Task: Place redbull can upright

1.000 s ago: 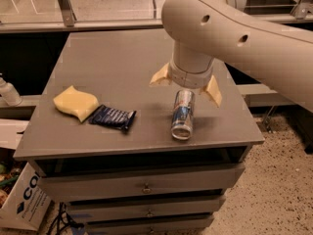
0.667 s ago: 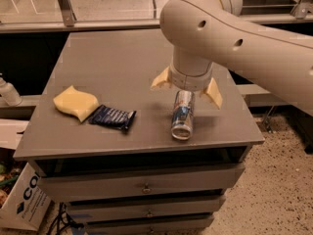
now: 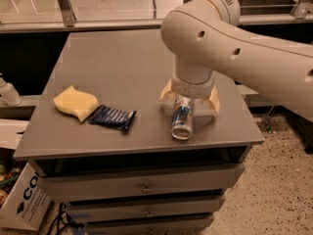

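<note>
The redbull can [image 3: 181, 120] lies on its side near the front right of the grey cabinet top [image 3: 122, 67], its silver end facing the front edge. My gripper [image 3: 190, 101] points down at a slight tilt over the can's far end. It is open, with one yellowish finger [image 3: 167, 90] to the left of the can and the other to the right, both apart from it. The large white arm hides the can's far end.
A dark blue snack wrapper [image 3: 113, 117] and a yellow sponge [image 3: 75, 103] lie on the left of the cabinet top. Drawers are below the front edge. A cardboard box [image 3: 19, 199] stands on the floor at the lower left. A white bottle [image 3: 8, 92] is at the left edge.
My gripper has come down a little around the can's far end. The can, wrapper and sponge have not moved.
</note>
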Motion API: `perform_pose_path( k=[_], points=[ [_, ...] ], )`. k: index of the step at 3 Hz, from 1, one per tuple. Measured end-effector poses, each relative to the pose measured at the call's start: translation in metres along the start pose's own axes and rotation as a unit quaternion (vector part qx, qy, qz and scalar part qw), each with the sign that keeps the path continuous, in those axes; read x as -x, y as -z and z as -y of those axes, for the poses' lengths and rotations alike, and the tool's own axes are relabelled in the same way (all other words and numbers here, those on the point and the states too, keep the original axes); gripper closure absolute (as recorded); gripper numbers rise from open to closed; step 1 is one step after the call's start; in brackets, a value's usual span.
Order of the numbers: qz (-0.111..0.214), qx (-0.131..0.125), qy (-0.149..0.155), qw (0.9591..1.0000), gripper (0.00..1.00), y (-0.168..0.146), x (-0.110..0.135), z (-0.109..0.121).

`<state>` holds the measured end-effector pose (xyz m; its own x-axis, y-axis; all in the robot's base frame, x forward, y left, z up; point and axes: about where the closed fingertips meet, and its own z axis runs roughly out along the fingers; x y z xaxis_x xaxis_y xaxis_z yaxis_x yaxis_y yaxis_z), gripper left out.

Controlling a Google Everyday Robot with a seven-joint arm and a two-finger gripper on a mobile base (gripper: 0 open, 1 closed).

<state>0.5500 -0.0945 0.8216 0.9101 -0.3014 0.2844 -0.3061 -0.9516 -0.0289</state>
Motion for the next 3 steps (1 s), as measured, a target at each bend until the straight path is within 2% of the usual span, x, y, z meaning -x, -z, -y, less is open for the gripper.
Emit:
perform_pose_path(
  k=[3],
  points=[
    [-0.007, 0.016, 0.024, 0.9996, 0.87, 0.008, 0.004, -0.01]
  ],
)
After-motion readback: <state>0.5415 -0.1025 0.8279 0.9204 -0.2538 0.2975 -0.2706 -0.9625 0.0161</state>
